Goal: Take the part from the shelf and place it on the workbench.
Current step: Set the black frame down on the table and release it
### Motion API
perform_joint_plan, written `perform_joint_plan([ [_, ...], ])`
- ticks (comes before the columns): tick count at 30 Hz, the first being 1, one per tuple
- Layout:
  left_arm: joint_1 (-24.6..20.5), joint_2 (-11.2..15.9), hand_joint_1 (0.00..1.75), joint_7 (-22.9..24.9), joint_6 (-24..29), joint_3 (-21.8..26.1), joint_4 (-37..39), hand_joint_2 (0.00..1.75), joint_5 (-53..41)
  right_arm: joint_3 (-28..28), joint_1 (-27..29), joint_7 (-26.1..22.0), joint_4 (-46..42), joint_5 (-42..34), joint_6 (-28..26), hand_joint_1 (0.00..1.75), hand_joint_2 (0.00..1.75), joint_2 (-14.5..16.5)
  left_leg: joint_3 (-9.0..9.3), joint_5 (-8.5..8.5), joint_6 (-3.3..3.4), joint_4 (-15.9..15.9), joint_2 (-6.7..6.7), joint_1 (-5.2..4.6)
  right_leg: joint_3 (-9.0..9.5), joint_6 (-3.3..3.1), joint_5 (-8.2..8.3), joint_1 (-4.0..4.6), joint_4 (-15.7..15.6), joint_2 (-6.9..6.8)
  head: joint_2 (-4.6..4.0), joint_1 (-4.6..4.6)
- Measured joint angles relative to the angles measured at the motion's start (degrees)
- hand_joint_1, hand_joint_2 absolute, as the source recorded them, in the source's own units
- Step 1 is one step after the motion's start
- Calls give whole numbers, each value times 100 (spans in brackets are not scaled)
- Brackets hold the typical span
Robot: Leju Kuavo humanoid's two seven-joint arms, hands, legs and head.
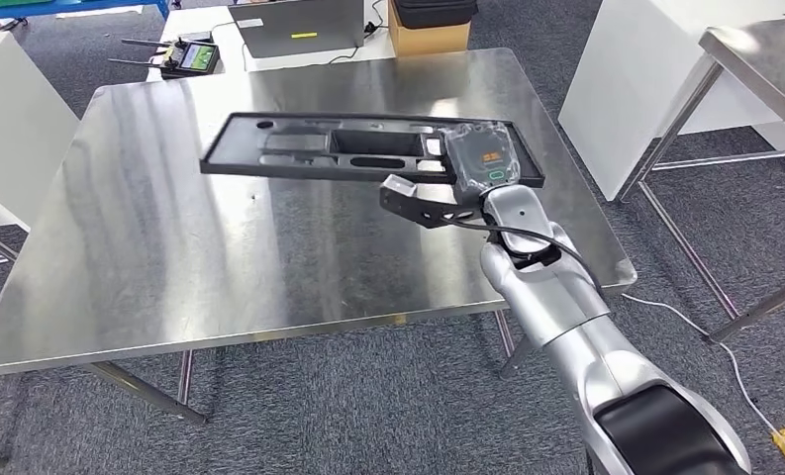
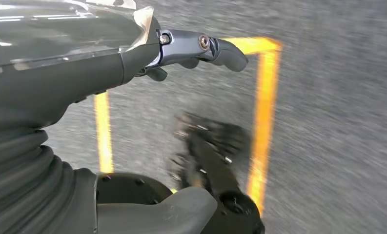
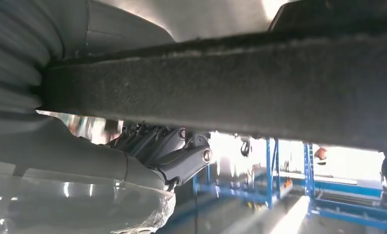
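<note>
A long black moulded part (image 1: 334, 148) with several cut-outs hangs flat over the far half of the steel workbench (image 1: 170, 247). My right hand (image 1: 481, 160) grips its right end from the near side. In the right wrist view the part's thick dark edge (image 3: 220, 92) crosses in front of the camera, and the dark fingers (image 3: 174, 151) curl under it. Whether the part touches the bench top I cannot tell. My left hand (image 2: 132, 63) hangs over grey carpet, with its fingers (image 2: 206, 46) held apart and nothing in it.
Beyond the bench stand a laptop (image 1: 304, 25), a remote controller (image 1: 185, 54) and a cardboard box (image 1: 428, 35). A white cabinet (image 1: 645, 89) and another steel table (image 1: 754, 59) stand to the right, a white unit (image 1: 12, 129) to the left. Yellow floor tape (image 2: 262, 122) lies under my left hand.
</note>
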Motion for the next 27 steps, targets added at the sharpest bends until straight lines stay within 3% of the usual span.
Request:
perform_joint_plan([
  [1,-2,2,0,-85,-107,10,-1,175,21,14,29,-8,156,253,-69,175,175,-10,-84,-5,-28,142,14,33,3,1,-2,-6,0,-2,0,-2],
  [2,-6,6,0,-143,-215,29,-1,175,46,28,62,-5,312,478,-132,175,175,-15,-49,101,-50,48,24,63,10,5,-6,-16,1,-2,0,-2],
  [4,-28,16,0,-233,-415,85,-4,175,113,60,106,71,627,894,-222,175,175,-4,320,485,-80,-706,38,113,34,29,-24,-40,0,2,0,-4],
  [6,-74,23,0,-308,-578,152,-6,175,179,87,101,236,977,1249,-273,175,175,24,656,688,-67,-1349,26,102,45,86,-43,-28,0,2,0,-3],
  [9,-114,27,0,-331,-707,250,-11,175,220,212,52,569,1559,1521,-278,175,175,67,729,672,61,-1473,-11,34,64,213,-48,-10,-43,-3,1,2],
  [11,-116,31,0,-321,-733,306,-19,175,226,280,37,693,1892,1562,-282,175,175,76,775,706,171,-1534,-12,21,17,259,-121,-5,54,-8,2,13],
  [12,-116,33,0,-318,-738,333,-22,175,230,293,31,719,2034,1570,-292,175,175,77,796,724,224,-1566,-10,18,-89,239,-229,1,264,-8,1,21],
  [15,-118,39,0,-316,-750,396,-32,175,242,327,26,754,2377,1578,-329,175,175,75,809,718,319,-1579,-12,-32,-662,127,-650,16,1365,-6,0,35],
  [16,-116,39,0,-316,-754,404,-33,175,243,336,33,761,2464,1579,-335,175,175,75,813,712,332,-1577,-20,-53,-781,127,-689,26,1574,-6,0,36],
  [17,-113,39,0,-316,-756,407,-33,175,245,343,38,766,2540,1579,-336,175,175,75,817,707,342,-1574,-31,-74,-786,148,-638,41,1556,-6,0,39],
  [19,-107,39,0,-322,-744,431,-33,175,271,350,35,794,2651,1579,-329,175,175,75,828,697,347,-1561,-58,-113,-480,195,-347,76,910,-6,0,42],
  [21,-105,39,0,-341,-715,488,-33,175,314,344,16,835,2757,1577,-323,175,175,79,820,673,330,-1523,-74,-158,-131,170,-96,107,219,-4,1,35],
  [22,-103,40,0,-352,-701,519,-33,175,335,334,8,854,2813,1575,-323,175,175,84,814,660,318,-1507,-78,-171,-44,140,-40,115,53,-4,1,29],
  [25,-80,52,0,-371,-674,585,-39,175,361,308,4,881,2943,1567,-328,175,175,100,801,630,267,-1477,-78,-162,-3,70,1,89,-13,-7,1,22],
  [27,-60,65,0,-378,-665,620,-44,175,363,302,-2,887,2989,1565,-329,175,175,113,708,459,177,-1237,-55,-129,29,22,18,39,-40,-9,1,9],
])
